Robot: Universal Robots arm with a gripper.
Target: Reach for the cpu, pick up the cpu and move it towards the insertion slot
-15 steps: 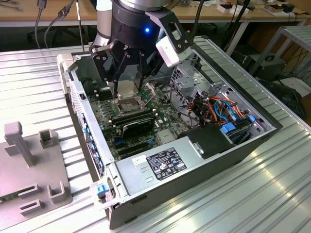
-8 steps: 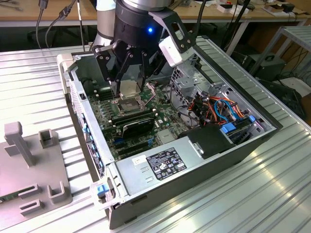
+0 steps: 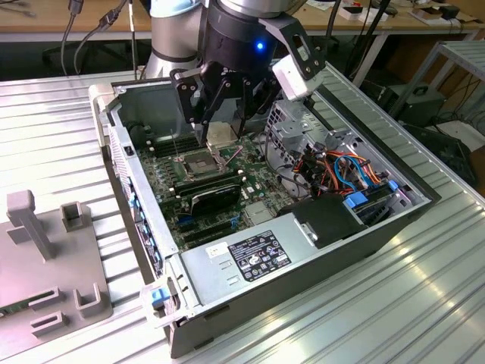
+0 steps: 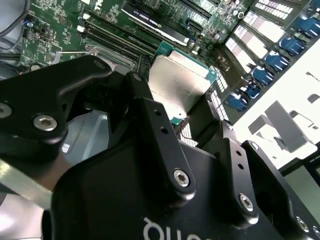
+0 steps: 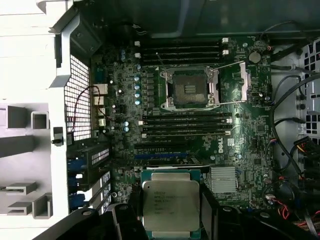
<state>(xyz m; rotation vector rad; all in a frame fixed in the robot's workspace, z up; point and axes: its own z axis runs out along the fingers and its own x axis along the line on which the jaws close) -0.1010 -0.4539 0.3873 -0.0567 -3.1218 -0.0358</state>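
My gripper (image 3: 220, 138) is shut on the cpu (image 3: 220, 133), a small square chip with a pale silver face, held flat between the two black fingers inside the open computer case. Both wrist views show the chip clamped at its sides, cpu (image 5: 170, 204) and cpu (image 4: 177, 80). The insertion slot (image 3: 198, 161) lies on the green motherboard just below the chip and slightly towards the exterior view's left. Its metal frame is swung open and its dark centre is bare. In the first wrist view the insertion slot (image 5: 190, 89) sits apart from the held chip, across several black memory slots (image 5: 186, 125).
The case walls (image 3: 121, 159) ring the board. A grey power supply box (image 3: 254, 258) with a white label fills the near corner. A drive cage and coloured cables (image 3: 341, 171) crowd the exterior view's right. A grey fixture (image 3: 45, 258) stands outside the case on the left.
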